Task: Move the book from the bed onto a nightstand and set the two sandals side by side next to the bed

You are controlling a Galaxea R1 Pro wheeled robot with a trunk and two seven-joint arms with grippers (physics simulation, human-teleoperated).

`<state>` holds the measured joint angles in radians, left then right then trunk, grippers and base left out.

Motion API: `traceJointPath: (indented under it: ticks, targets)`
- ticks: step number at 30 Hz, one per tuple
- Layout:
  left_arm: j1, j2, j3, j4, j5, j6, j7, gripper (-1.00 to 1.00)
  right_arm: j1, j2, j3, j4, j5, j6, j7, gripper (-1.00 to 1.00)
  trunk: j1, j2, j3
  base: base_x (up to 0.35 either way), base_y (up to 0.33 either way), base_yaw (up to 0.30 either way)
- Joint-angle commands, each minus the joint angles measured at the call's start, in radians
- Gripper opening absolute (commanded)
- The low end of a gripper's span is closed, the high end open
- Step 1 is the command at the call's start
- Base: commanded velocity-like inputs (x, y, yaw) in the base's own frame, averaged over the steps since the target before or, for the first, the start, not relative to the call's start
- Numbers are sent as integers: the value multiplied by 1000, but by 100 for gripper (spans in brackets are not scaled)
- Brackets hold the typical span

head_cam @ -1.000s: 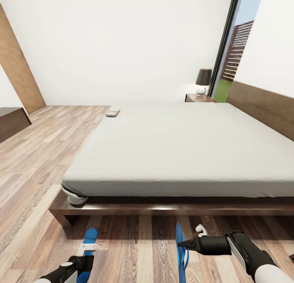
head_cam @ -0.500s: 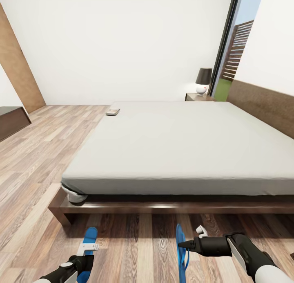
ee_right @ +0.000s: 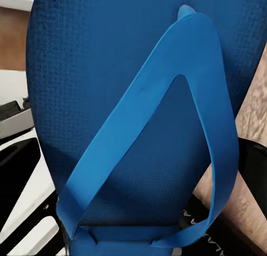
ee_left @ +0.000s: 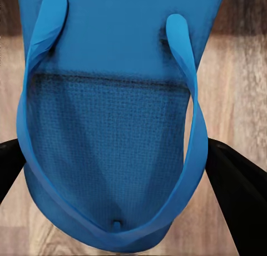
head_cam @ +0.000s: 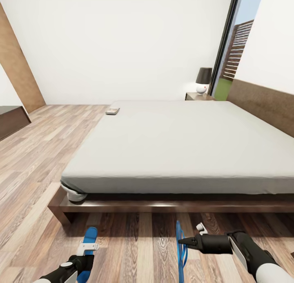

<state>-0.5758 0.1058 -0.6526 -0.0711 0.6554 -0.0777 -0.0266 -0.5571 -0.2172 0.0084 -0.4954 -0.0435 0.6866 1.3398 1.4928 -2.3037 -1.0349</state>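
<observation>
The book [head_cam: 112, 111] lies on the far left corner of the grey bed [head_cam: 175, 144]. A nightstand [head_cam: 199, 97] with a lamp stands beyond the bed, by the window. My left gripper [head_cam: 83, 256] is low over the floor in front of the bed, shut on a blue sandal [head_cam: 90, 235] that lies flat between its fingers [ee_left: 236, 195]. My right gripper [head_cam: 182, 242] is shut on the other blue sandal [head_cam: 181, 250], which it holds on edge above the floor. In each wrist view a sandal [ee_left: 111, 117] [ee_right: 128, 100] sits between dark fingers [ee_right: 16, 170].
The bed's dark wooden frame [head_cam: 163, 205] runs across just beyond both grippers, with a bunched corner of the sheet on its left corner. A low dark bench [head_cam: 12, 121] stands at far left. The headboard [head_cam: 261, 107] and a tall window [head_cam: 232, 54] are on the right. Plank floor [head_cam: 36, 152] stretches left.
The view has shifted very slightly. Both grippers still hold their sandals in nearly the same places in front of the bed.
</observation>
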Motion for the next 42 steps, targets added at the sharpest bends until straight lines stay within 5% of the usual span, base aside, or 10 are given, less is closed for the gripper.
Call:
traceJointPath:
  ticks: [1, 14, 27, 42]
  targets:
    - [-1, 0, -9, 1, 9, -7, -3, -100, -2, 0, 1, 0, -5, 23, 3, -100, 0, 0, -1, 0, 0, 0]
    - [-25, 1, -10, -2, 8, -17, -3, -100, -4, -4, 1, -1, -4, 67, 24, -100, 27, -49, -23, 0, 0, 0]
    - [-61, 0, -10, -3, 3, -18, -3, -100, -6, -51, -1, 0, -3, 68, 66, -100, 46, -84, -38, 0, 0, 0]
    - [-61, 1, -11, -1, 3, -32, -3, -100, -7, -58, -1, 0, -4, 68, 68, -100, 76, -140, -63, 0, 0, 0]
